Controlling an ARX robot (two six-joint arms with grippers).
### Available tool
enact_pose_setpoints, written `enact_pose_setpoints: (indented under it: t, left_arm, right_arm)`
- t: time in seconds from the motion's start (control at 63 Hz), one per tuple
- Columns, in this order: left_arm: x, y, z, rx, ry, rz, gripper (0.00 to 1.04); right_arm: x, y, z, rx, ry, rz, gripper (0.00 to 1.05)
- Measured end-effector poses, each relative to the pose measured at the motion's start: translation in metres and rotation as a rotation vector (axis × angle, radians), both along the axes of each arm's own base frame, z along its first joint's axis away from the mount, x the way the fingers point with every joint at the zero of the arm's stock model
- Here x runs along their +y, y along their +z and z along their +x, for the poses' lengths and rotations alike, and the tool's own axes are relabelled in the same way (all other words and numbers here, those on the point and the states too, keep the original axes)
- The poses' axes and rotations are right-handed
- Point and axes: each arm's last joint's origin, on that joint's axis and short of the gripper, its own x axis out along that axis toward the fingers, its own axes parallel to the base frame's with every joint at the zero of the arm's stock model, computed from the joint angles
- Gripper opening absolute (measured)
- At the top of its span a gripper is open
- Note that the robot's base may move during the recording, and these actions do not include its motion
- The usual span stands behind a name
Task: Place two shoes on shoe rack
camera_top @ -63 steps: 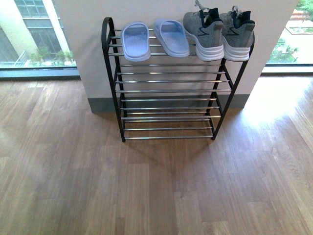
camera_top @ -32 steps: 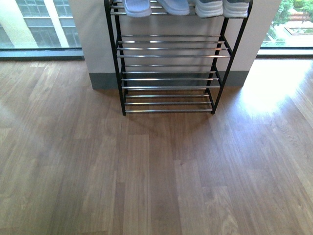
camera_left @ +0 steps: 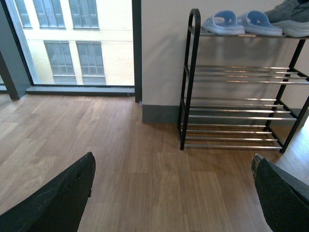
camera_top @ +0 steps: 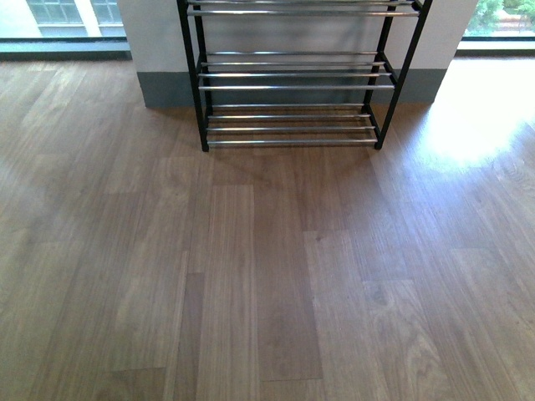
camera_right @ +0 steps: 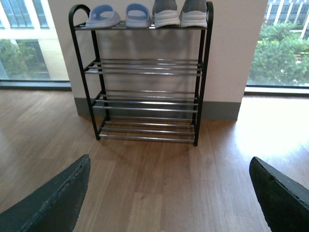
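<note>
Right wrist view: both shoes point(camera_right: 179, 12) top the shoe rack point(camera_right: 145, 72); both end effectors gape empty, no writing legible.

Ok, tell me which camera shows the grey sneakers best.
The right wrist view: both grey sneakers sit side by side on the shoe rack's top tier, though their uppers are cropped. The left wrist view catches only part of one sneaker at the frame edge. The front view shows only the rack's lower tiers.

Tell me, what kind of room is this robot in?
Probably a hallway or entry area indoors. A shoe rack with sneakers and blue slippers stands against a wall, on a wooden floor, beside big windows.
</note>
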Motion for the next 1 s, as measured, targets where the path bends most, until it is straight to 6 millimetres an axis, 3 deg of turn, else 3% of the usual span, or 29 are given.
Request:
enact_pose_setpoints:
  t: [1.0]
  left_arm:
    - [0.0, 0.0, 0.0, 0.0, 0.0, 0.0, 0.95]
  right_arm:
    - [0.0, 0.0001, 0.0, 0.0, 0.0, 0.0, 0.95]
